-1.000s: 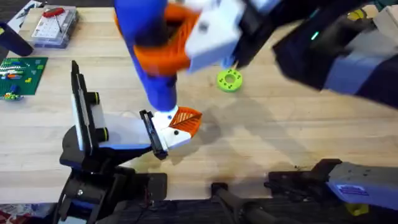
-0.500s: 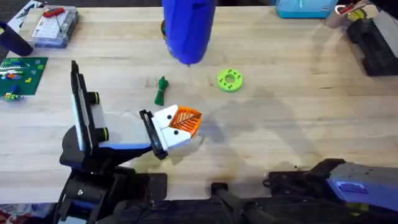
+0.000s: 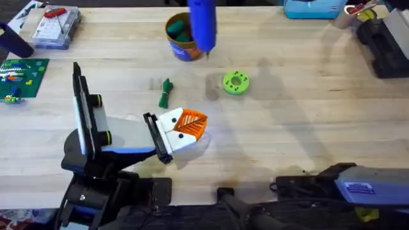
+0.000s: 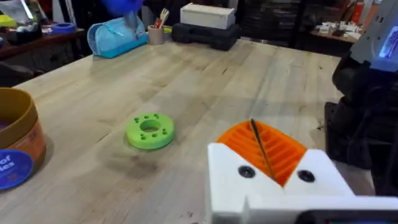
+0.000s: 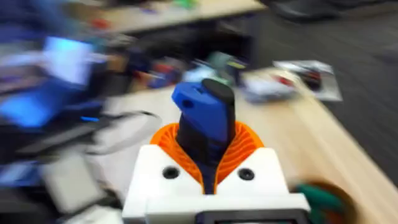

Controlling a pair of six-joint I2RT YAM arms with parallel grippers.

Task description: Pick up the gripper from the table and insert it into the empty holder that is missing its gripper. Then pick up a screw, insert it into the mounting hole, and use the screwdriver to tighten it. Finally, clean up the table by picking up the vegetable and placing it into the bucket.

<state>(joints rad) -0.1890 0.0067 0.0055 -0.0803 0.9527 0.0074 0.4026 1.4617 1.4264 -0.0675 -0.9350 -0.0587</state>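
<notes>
The light butcher-block worktop (image 3: 300, 128) runs across the overhead view. At its far left sit a clear parts box (image 3: 56, 29) with a small red-handled tool on it and a green board (image 3: 22, 75).

Far and centre stands the orange-brown bucket (image 3: 181, 39) with something green inside. The blue screwdriver (image 3: 203, 24) hangs upright, its tip high above the table. Nearer, the dark-green vegetable (image 3: 166, 93) lies on the bare wood. A lime-green disc (image 3: 236, 82) lies to its right, apart from it.

Near left, the left end effector (image 3: 185, 124), a white block with orange ribbed pads, sits against the black holder (image 3: 156, 139) at the end of a white link with blue trim. It is held above the wood, just near of the vegetable. The right arm's base (image 3: 361, 188) is at the near right.

In the left wrist view, the left end effector (image 4: 267, 152) has its orange pads pressed together with only a thin dark seam between them, and it grasps nothing. The green disc (image 4: 149, 130) lies on the wood beyond it, and the bucket (image 4: 17, 146) with its blue label stands to one side.

In the right wrist view, the right end effector (image 5: 208, 165) is clenched on the screwdriver (image 5: 205, 118). The blue body stands up between the orange pads (image 5: 247, 144). The room behind is blurred.
</notes>
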